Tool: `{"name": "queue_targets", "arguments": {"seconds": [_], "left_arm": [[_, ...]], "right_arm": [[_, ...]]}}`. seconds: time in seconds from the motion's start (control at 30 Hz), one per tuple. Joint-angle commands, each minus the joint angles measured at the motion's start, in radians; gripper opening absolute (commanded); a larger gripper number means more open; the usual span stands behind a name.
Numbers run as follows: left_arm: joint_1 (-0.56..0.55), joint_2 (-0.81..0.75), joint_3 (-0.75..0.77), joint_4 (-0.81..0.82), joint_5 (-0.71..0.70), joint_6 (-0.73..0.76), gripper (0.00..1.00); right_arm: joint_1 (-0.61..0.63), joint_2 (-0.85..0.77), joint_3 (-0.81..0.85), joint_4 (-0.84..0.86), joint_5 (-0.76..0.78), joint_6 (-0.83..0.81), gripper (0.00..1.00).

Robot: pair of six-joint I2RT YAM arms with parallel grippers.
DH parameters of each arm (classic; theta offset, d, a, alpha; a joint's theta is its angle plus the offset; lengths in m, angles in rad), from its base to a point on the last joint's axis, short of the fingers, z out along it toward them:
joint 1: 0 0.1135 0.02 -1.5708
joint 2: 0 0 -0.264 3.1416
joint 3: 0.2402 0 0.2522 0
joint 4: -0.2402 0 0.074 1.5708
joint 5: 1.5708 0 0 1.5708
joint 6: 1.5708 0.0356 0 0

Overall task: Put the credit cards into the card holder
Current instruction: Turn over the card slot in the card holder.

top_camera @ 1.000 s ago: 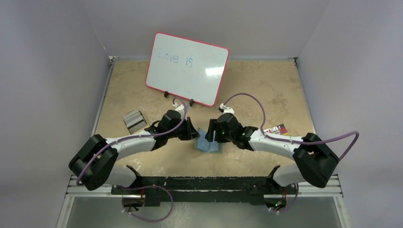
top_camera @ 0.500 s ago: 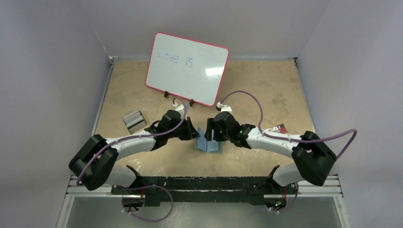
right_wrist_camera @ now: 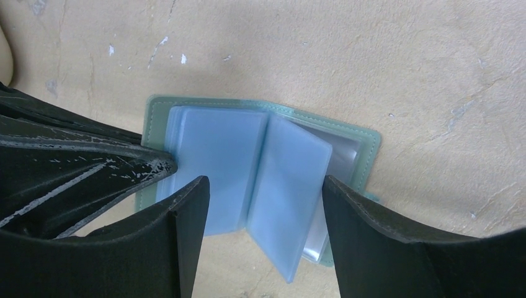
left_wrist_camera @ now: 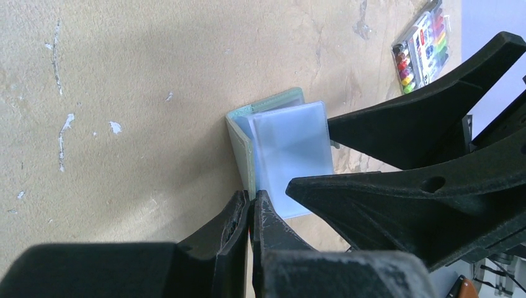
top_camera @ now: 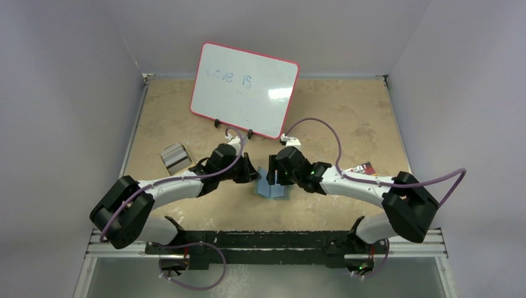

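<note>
Two black two-finger grippers were poised close together over the sage-green folding card holder, which was laid open on the tan speckled table, just toward 6 o'clock of its centre.

The left gripper was set at the holder's 9 o'clock edge with its jaws pressed together, apparently pinched on the rim of the green cover. That hold was judged to be meant to pin the light wallet and stop it sliding or folding shut while the other arm worked.

The right gripper was held above the pale-blue translucent plastic sleeves with its jaws wide apart, one on either side of the fanned pages. Nothing was gripped between them.

No loose credit card could be made out, and whether any was lodged in a sleeve could not be told.

A silver ribbed metal case at 9 o'clock, a flat pack of coloured markers at 3 o'clock and a red-framed whiteboard propped at 12 o'clock were seen well apart from the work.
</note>
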Motion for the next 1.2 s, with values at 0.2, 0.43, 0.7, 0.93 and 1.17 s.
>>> {"name": "queue_targets", "arguments": {"seconds": [0.2, 0.43, 0.7, 0.93, 1.17], "left_arm": [[-0.007, -0.019, -0.001, -0.009, -0.055, 0.054, 0.00], [-0.008, -0.014, -0.013, -0.008, -0.069, 0.062, 0.00], [-0.007, -0.002, -0.017, -0.002, -0.068, 0.064, 0.00], [-0.007, 0.011, -0.024, 0.003, -0.084, 0.061, 0.00], [-0.006, -0.030, -0.021, 0.001, -0.114, 0.043, 0.21]], "right_arm": [[0.005, -0.023, 0.035, -0.035, 0.066, 0.017, 0.70], [0.005, -0.035, 0.014, -0.018, 0.058, 0.026, 0.71], [0.006, 0.009, -0.008, 0.000, 0.024, 0.049, 0.73], [0.006, 0.040, -0.028, 0.044, 0.007, 0.045, 0.71], [0.006, 0.053, -0.023, 0.073, -0.016, 0.038, 0.67]]}}
